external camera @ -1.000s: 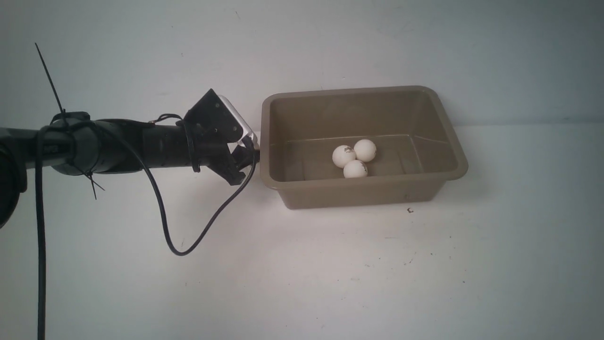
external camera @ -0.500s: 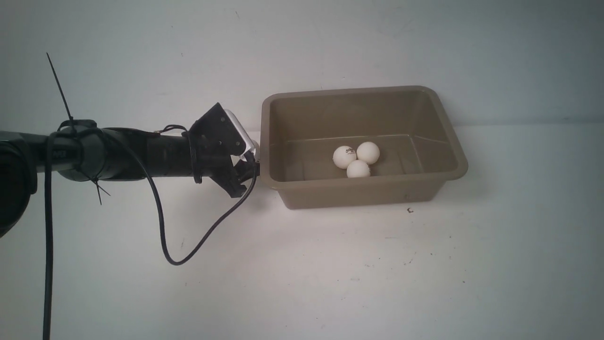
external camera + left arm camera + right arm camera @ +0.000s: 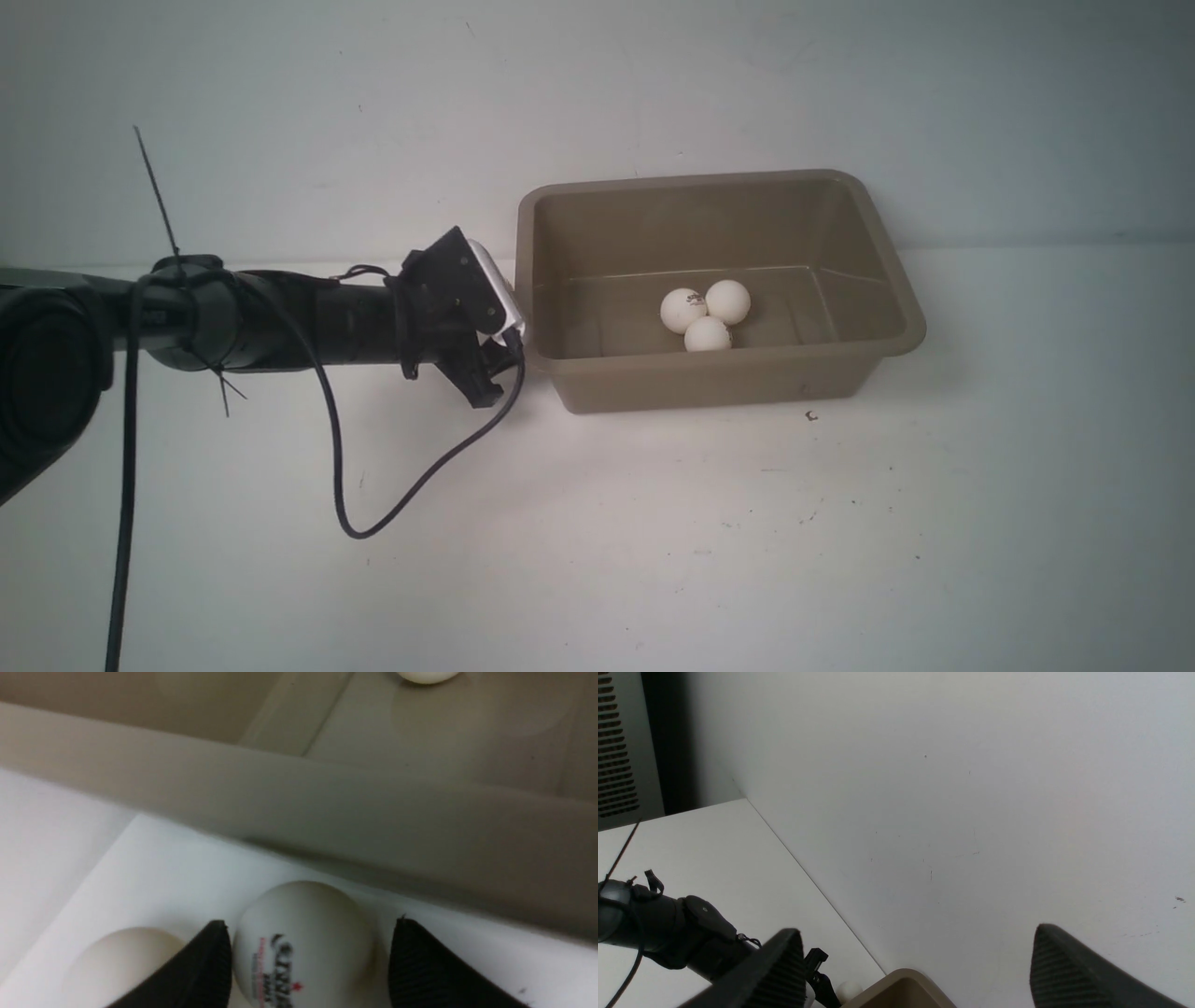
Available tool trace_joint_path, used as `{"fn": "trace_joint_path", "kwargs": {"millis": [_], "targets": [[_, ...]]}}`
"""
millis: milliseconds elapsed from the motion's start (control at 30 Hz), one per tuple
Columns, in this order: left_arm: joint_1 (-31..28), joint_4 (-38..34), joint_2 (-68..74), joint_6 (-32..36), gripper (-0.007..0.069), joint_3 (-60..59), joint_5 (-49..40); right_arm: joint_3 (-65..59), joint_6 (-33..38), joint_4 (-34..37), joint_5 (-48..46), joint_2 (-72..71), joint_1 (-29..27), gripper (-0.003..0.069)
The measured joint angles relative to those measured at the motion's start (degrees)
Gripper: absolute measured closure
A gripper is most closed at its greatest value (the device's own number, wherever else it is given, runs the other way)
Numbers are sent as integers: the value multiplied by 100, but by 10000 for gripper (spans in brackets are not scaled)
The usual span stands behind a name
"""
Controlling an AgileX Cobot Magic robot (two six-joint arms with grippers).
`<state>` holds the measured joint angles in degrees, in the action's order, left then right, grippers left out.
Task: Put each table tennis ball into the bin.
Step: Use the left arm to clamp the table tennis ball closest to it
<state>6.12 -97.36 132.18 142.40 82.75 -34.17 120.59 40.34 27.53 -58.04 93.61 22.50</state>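
Step in hand, as judged: picking up a loose ball at the left side of the bin. On the bench (image 3: 597, 541), the near part shows scuffs and small marks. Beyond it, at the bin's left side, is the left hand (image 3: 311, 933). Its fingers are moderately parted around a logo-printed table tennis ball (image 3: 303, 947). One finger meets the ball's outline, while a gap shows at the other, so I read this as released and straddling, not a grasp; contact is probable on one side only.

A second ball (image 3: 119, 966) lies just beside it, partly behind a finger. The taupe plastic bin (image 3: 719, 360) stands upright and holds three balls clustered on its floor: the near ball (image 3: 708, 336), the left ball (image 3: 682, 311) and the far ball (image 3: 728, 301).

The right hand (image 3: 917, 935) is spread wide with nothing between its fingers.

Next move, as judged: centre on the ball, close gently, lift clear of the rim, then carry right and release over the bin. Risk: a lopsided close could roll the ball into its neighbour.
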Motion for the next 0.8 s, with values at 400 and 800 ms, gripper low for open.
{"fn": "trace_joint_path", "kwargs": {"millis": [400, 800], "targets": [[134, -108, 43, 40, 270, 68, 244, 0, 67, 16, 0, 0, 0, 69], [-87, 27, -510, -234, 270, -5, 620, 0, 128, 35, 0, 0, 0, 69]]}}
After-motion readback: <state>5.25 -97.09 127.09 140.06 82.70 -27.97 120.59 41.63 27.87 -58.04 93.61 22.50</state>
